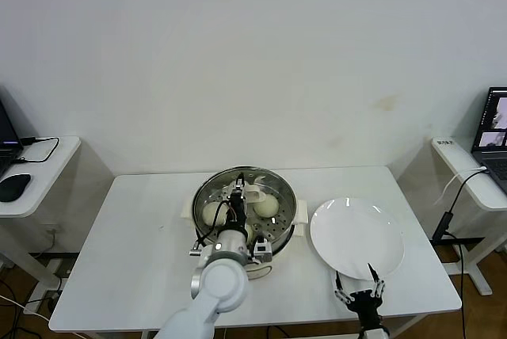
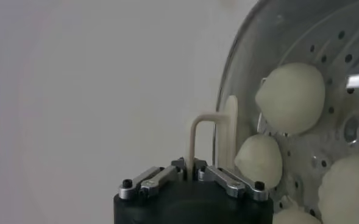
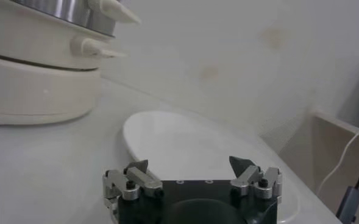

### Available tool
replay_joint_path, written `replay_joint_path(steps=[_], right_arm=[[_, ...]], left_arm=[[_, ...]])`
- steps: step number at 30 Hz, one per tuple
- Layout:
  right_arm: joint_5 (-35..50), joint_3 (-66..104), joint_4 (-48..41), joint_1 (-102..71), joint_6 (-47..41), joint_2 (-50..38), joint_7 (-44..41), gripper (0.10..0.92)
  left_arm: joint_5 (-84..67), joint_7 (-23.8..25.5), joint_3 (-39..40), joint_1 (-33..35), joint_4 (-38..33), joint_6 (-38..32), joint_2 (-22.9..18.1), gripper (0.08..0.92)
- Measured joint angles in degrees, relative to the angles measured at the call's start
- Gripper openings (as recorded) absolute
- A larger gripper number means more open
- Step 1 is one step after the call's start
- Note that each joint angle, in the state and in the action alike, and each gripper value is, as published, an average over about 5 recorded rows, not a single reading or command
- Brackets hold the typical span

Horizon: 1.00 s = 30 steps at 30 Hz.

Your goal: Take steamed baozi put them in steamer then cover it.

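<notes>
The lid point(image 1: 242, 192) sits on the steamer point(image 1: 287, 211) at mid-table, buns point(image 2: 291, 97) inside; the left gripper point(image 2: 191, 173) has its jaws narrowly around the lid handle point(image 2: 219, 137). The right gripper point(image 3: 189, 163) rests open at the table's front edge beside the plate point(image 1: 356, 236)

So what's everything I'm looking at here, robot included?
table: one, white, under everything
steamer: one, shiny steel on a cream-white base, middle of the table
cover: one, clear glass with a cream-white handle, on the steamer
steamed baozi: four, cream-white, inside the steamer
plate: one, white, empty, right of the steamer
side tables: two, white, one on each side
laptops: two, dark, one on each side table
mouse: one, black, left side table
left gripper: one, black and silver, at the cover's handle
right gripper: one, black and silver, fingers open, by the plate's near edge
</notes>
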Motion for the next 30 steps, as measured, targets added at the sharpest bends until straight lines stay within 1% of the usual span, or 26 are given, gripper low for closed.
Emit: replay_joint_path(steps=[8, 15, 18, 23, 27, 30], right_arm=[[-0.23, -0.18, 0.03, -0.11, 0.00, 0.00, -0.03, 0.823], [0.09, -0.05, 0.37, -0.53, 0.06, -0.32, -0.07, 0.823], [0.42, 0.12, 0.43, -0.64, 0.16, -0.64, -0.11, 0.823], [1.26, 0.58, 0.26, -0.41, 0.28, -1.26, -0.20, 0.823], [2.09, 0.52, 0.63, -0.62, 0.36, -1.73, -0.34, 0.823], [2.90, 0.18, 1.20, -1.09, 0.47, -2.16, -0.60, 0.823]], left_arm=[[-0.94, -0.43, -0.13, 1.47, -2.17, 0.05, 0.97, 0.588], [-3.22, -1.71, -1.34, 4.60, -6.09, -0.37, 2.63, 0.779], [-5.46, -2.76, -2.21, 6.55, -8.56, -0.46, 3.76, 0.816], [-12.99, -5.94, -4.80, 10.61, -13.80, -0.93, 6.46, 0.822], [-23.60, -10.99, -8.54, 14.90, -17.63, -2.61, 8.43, 0.823], [-34.13, -15.72, -12.62, 18.68, -19.20, -5.70, 9.21, 0.823]])
